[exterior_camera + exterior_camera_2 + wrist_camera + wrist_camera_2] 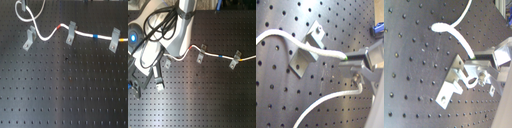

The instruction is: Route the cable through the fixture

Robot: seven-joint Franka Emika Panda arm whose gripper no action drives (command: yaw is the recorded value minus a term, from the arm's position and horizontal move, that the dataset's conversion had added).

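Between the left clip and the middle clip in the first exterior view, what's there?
Only the cable, sagging from left clip up to middle clip, its red band near the latter.

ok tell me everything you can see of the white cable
The cable is a thin, flexible white cord lying on the black perforated board. In the first exterior view it loops near the top left, curves past the left clip, then runs through the middle clip and the right clip. It carries a red band and a blue band. In the first wrist view, the hand grips it.
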